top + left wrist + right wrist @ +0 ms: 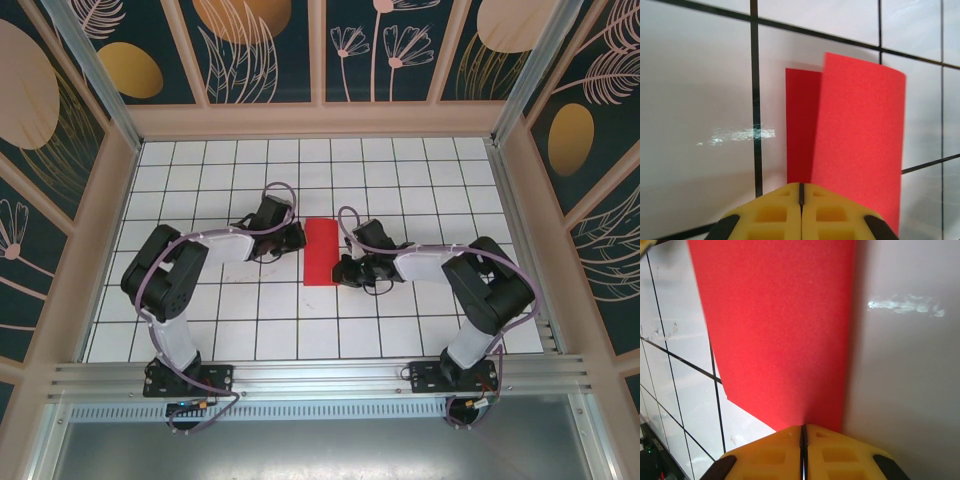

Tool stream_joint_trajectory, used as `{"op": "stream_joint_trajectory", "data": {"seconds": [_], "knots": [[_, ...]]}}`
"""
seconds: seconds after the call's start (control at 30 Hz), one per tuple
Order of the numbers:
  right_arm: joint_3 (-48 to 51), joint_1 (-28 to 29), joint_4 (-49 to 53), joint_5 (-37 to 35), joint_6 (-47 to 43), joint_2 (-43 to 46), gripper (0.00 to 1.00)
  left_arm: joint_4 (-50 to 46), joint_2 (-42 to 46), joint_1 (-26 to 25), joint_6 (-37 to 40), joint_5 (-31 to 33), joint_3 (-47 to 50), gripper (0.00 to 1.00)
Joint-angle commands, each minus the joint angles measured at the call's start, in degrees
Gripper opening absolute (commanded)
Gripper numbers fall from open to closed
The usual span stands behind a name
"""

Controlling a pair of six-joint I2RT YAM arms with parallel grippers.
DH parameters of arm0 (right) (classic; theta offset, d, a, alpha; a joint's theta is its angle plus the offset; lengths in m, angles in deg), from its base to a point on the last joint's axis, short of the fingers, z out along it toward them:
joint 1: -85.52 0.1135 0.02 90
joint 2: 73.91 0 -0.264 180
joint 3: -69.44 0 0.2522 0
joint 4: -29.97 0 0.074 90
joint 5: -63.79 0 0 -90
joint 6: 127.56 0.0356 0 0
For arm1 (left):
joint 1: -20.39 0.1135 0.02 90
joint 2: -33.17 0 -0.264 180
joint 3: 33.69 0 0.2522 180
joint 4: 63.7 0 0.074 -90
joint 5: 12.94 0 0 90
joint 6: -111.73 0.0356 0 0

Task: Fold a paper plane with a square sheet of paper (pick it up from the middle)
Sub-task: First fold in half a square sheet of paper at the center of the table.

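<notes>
Dark teal wall panels (300,60) printed with pale leaves and gold ovals close in a white table (410,165) ruled with a black grid. At the near edge the left arm (170,285) and the right arm (480,285) rise from an aluminium rail (320,378), and both bend inward toward the middle of the table. Between them lies the square sheet of paper (322,250), bright red and folded in half into a narrow upright rectangle, roughly two tiles long. The left gripper (297,238) sits against the sheet's left edge, and the right gripper (343,272) is at its near right corner. From the left wrist, the paper (860,135) shows two layers: a darker lower one flat on the table and a brighter upper flap standing slightly lifted above it. The left gripper (801,202) has its yellow fingers (770,215) pressed together, with only a thin seam between them; the paper runs in under the tips, and a pinch cannot be told. From the right wrist, the red sheet (780,330) passes wide beneath the tips of the right gripper (803,440), whose yellow fingers (837,455) are close together over its corner.
</notes>
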Motion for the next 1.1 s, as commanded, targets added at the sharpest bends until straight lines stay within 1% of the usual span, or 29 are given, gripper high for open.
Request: {"op": "stream_joint_trajectory", "data": {"seconds": [0.0,0.13,0.23,0.3,0.4,0.5,0.57,0.63,0.7,0.87,1.0,1.07], "knots": [[-2.1,-1.2,-0.3,-1.5,-0.5,0.8,0.13,-0.2,3.8,0.3,-0.6,1.0,1.0,0.14],[-1.2,-3.4,-4.6,-2.3,2.7,1.8,0.15,2.7,5.2,0.4,-0.8,-1.7,1.4,0.23],[-1.6,-4.9,-6.9,-2.8,3.9,0.8,0.15,3.6,5.2,0.3,-0.7,-3.5,0.4,0.26],[-3.0,-5.3,-7.1,-3.4,4.2,-0.8,0.15,3.4,5.1,0.3,-0.9,-3.2,-0.4,0.29],[-6.1,-5.3,-6.7,-4.0,3.5,-4.0,0.15,2.5,5.4,0.4,-1.3,-0.2,-1.3,0.3],[-9.1,-5.2,-6.3,-3.7,2.7,-6.9,0.15,0.2,7.7,0.3,-2.3,6.8,-1.2,0.3],[-10.9,-5.3,-6.0,-3.2,2.2,-8.2,0.16,-0.8,9.5,0.3,-2.5,10.8,-0.8,0.32],[-12.3,-5.2,-5.8,-2.6,1.8,-9.6,0.16,-0.4,11.1,0.3,-2.6,12.0,0.0,0.33],[-13.9,-5.2,-5.0,-2.0,1.1,-11.1,0.16,0.9,11.9,0.4,-2.3,10.0,0.5,0.33],[-15.5,-5.0,-4.2,0.3,0.3,-14.2,0.15,6.1,9.5,0.3,-3.4,-0.1,1.0,0.31],[-16.1,-4.3,-3.6,1.2,-0.4,-15.6,0.15,8.2,4.7,0.3,-4.0,-5.3,-0.7,0.26],[-16.5,-4.3,-3.6,1.8,-1.1,-16.4,0.14,8.3,1.7,0.3,-4.1,-6.1,-1.2,0.22]]}}
